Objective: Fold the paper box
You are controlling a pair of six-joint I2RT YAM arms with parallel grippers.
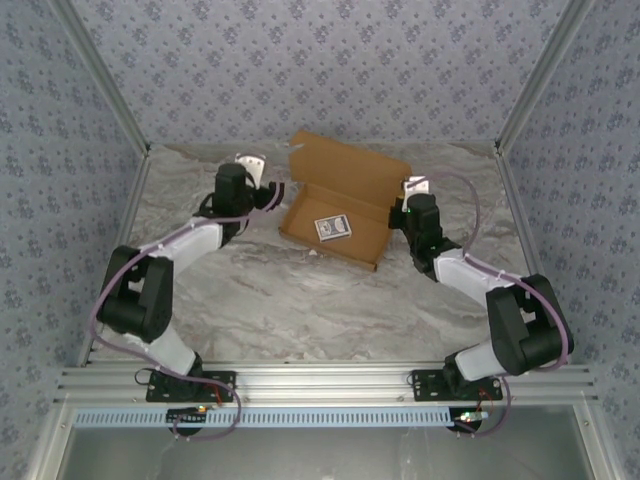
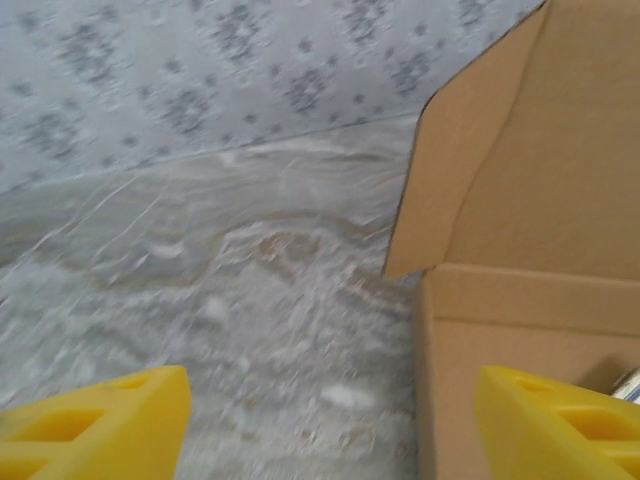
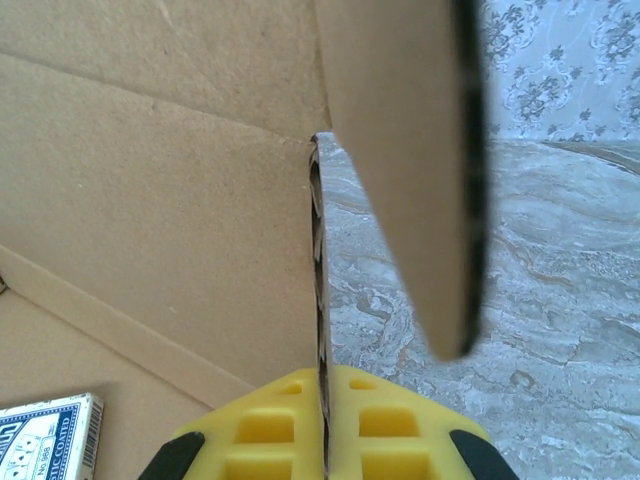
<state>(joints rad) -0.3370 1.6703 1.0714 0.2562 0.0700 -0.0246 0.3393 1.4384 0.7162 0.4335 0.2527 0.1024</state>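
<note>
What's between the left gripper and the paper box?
Only bare marble table. In the left wrist view, the open left gripper faces the paper box at its near corner, with nothing else lying on that stretch.

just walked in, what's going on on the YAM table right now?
The two arms are partway through folding the paper box on the table. The tray walls are up and the lid flap is open at the back. A small blue-and-white card pack lies inside. The right claw is shut on the right edge of the box's raised lid. The left claw is open at the box's left end, gripping nothing.
</note>
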